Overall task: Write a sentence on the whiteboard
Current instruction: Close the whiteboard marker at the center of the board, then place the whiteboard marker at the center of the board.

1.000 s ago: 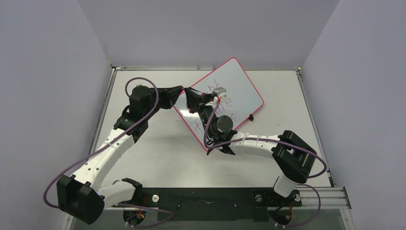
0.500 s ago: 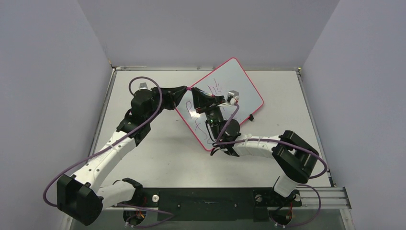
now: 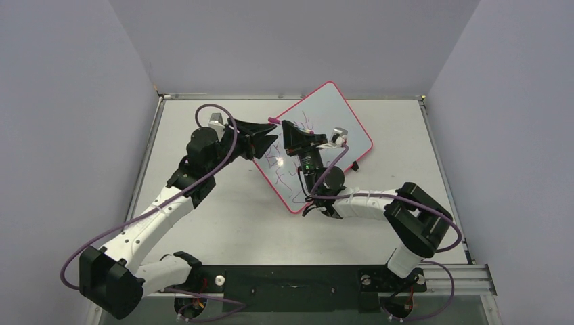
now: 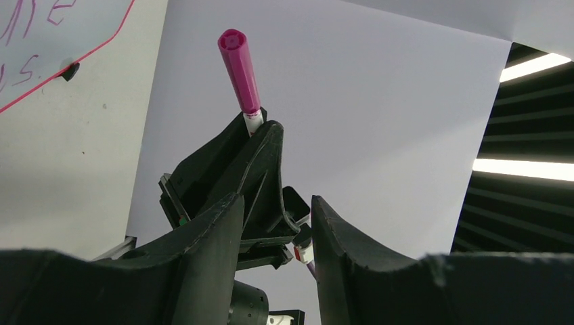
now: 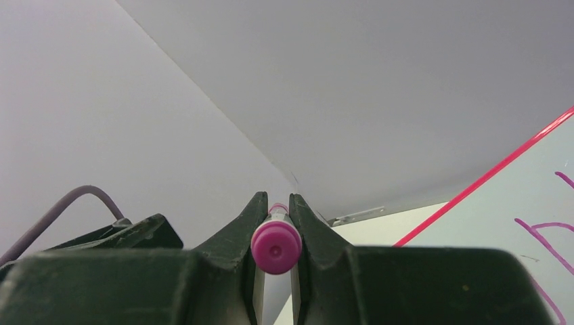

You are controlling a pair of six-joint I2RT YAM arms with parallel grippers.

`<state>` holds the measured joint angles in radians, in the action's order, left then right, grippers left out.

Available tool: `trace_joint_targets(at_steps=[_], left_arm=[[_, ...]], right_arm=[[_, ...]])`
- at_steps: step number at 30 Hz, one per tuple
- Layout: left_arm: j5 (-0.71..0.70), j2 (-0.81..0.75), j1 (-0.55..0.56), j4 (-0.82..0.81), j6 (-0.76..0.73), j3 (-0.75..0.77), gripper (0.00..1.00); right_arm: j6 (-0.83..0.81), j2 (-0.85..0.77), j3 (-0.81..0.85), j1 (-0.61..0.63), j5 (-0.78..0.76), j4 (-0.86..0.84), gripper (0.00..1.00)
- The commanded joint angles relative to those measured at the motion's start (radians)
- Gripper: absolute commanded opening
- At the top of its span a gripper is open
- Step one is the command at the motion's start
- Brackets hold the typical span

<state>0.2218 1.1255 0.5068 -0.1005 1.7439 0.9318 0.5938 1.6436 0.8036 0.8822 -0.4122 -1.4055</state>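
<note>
The right gripper clenches a magenta marker; the left gripper stands parted and empty beside the whiteboard, upper centre.

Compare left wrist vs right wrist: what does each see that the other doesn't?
Left wrist only: ceiling lights. Right wrist only: a purple cable at left. Both: the right gripper shut on the magenta marker, plus part of the whiteboard with magenta writing.
</note>
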Motion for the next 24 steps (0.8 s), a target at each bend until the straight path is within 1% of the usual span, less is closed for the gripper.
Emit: trace_joint_targets(at_steps=[1, 3, 5, 6, 7, 9, 10, 11, 12, 13, 14, 15, 16, 19, 20, 22, 23, 24], left_arm=[[0.025, -0.024, -0.001, -0.057, -0.052, 0.035, 0.39], [0.005, -0.039, -0.002, -0.030, -0.098, 0.048, 0.39], [-0.026, -0.053, -0.006, 0.037, -0.162, 0.083, 0.39], [-0.039, -0.059, -0.011, 0.107, -0.211, 0.101, 0.39], [-0.069, -0.073, -0.014, 0.140, -0.233, 0.110, 0.39], [-0.107, -0.091, -0.039, 0.241, -0.306, 0.134, 0.39], [-0.115, -0.103, -0.046, 0.258, -0.319, 0.136, 0.39], [-0.126, -0.109, -0.067, 0.289, -0.338, 0.139, 0.39], [-0.129, -0.118, -0.076, 0.303, -0.345, 0.140, 0.39], [-0.129, -0.121, -0.098, 0.324, -0.359, 0.142, 0.39], [-0.128, -0.125, -0.109, 0.332, -0.364, 0.142, 0.39], [-0.122, -0.127, -0.130, 0.345, -0.372, 0.140, 0.39], [-0.111, -0.128, -0.140, 0.347, -0.375, 0.137, 0.39], [-0.092, -0.127, -0.172, 0.342, -0.404, 0.128, 0.39], [-0.092, -0.124, -0.175, 0.341, -0.413, 0.127, 0.39], [-0.104, -0.121, -0.175, 0.339, -0.445, 0.118, 0.39], [-0.107, -0.120, -0.174, 0.339, -0.483, 0.115, 0.39], [-0.115, -0.115, -0.174, 0.342, -0.510, 0.113, 0.39]], right_arm=[[0.034, -0.057, -0.030, -0.016, -0.009, -0.052, 0.00], [0.042, -0.097, -0.060, -0.029, -0.020, -0.026, 0.00], [0.063, -0.162, -0.099, -0.048, -0.044, 0.035, 0.00], [0.080, -0.214, -0.114, -0.055, -0.052, 0.093, 0.00], [0.086, -0.245, -0.147, -0.067, -0.068, 0.124, 0.00], [0.114, -0.352, -0.197, -0.090, -0.099, 0.309, 0.00], [0.148, -0.431, -0.225, -0.108, -0.110, 0.369, 0.00], [0.170, -0.471, -0.235, -0.120, -0.125, 0.518, 0.00], [0.235, -0.556, -0.241, -0.149, -0.129, 0.601, 0.00], [0.268, -0.590, -0.241, -0.165, -0.123, 0.771, 0.00], [0.312, -0.660, -0.248, -0.192, -0.111, 0.838, 0.00], [0.336, -0.696, -0.263, -0.203, -0.089, 0.911, 0.00], [0.345, -0.766, -0.298, -0.223, -0.080, 0.935, 0.00], [0.392, -0.906, -0.336, -0.246, -0.081, 1.117, 0.00], [0.393, -0.960, -0.340, -0.248, -0.082, 1.151, 0.00], [0.383, -1.018, -0.332, -0.252, -0.097, 1.309, 0.00], [0.357, -1.042, -0.311, -0.254, -0.112, 1.356, 0.00], [0.347, -1.049, -0.297, -0.254, -0.166, 1.499, 0.00]])
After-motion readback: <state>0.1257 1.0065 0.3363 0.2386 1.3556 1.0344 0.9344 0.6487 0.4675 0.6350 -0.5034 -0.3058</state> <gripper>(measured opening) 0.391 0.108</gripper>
